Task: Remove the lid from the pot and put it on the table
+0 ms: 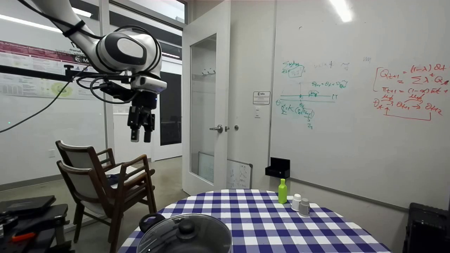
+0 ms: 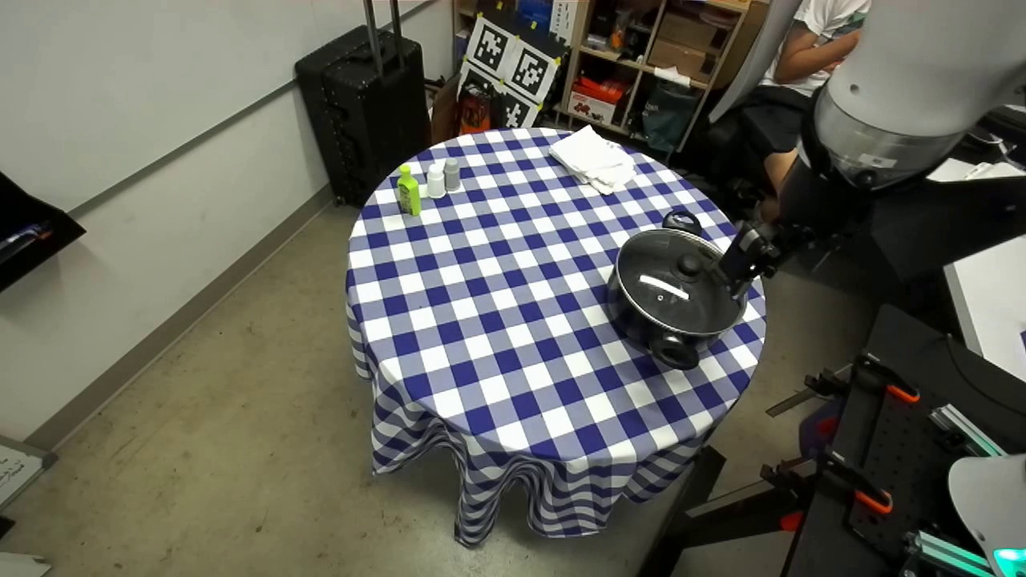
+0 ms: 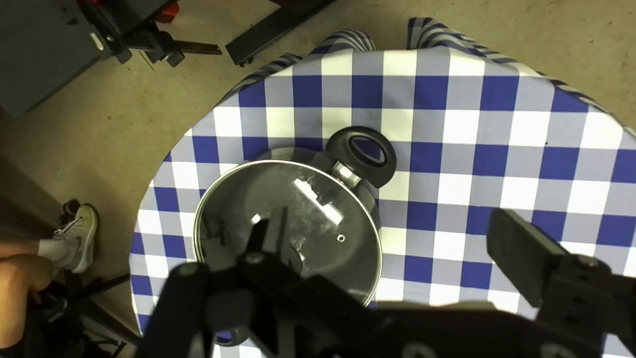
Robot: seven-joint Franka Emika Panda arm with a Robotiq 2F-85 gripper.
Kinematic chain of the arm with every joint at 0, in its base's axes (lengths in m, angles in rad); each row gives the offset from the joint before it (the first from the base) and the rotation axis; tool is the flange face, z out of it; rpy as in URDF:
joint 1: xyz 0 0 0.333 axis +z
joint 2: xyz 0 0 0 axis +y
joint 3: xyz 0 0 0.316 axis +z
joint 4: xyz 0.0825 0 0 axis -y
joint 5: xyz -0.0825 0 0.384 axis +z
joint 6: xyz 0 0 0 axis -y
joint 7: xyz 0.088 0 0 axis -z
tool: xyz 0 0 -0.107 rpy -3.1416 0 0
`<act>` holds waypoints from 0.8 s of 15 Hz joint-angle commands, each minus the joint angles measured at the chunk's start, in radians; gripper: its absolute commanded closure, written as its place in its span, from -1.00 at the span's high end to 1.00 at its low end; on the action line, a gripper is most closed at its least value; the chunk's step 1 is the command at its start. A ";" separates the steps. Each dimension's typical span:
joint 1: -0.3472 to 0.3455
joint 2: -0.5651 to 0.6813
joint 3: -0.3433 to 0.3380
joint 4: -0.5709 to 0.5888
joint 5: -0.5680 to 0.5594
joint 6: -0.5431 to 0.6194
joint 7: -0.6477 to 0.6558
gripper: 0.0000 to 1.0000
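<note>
The round, see-through grey lid with a black central knob sits on the black pot, which has two loop handles. The pot stands near the edge of the table with its blue-and-white checked cloth. The lid also shows at the bottom of an exterior view and in the wrist view. My gripper hangs in the air well above table height, pointing down. In the wrist view my gripper is open and empty; its left finger covers part of the knob.
A green bottle, a white shaker and a grey shaker stand near the table's far side. A folded white cloth lies on the table. Wooden armchairs stand beside it. A person sits nearby.
</note>
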 commanded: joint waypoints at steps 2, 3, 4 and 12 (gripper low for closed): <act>0.006 0.119 -0.083 0.100 -0.067 0.035 -0.005 1.00; 0.007 0.133 -0.100 0.113 -0.069 0.042 -0.013 1.00; 0.007 0.144 -0.117 0.123 -0.064 0.052 -0.027 1.00; -0.035 0.219 -0.253 0.135 -0.073 0.231 -0.211 1.00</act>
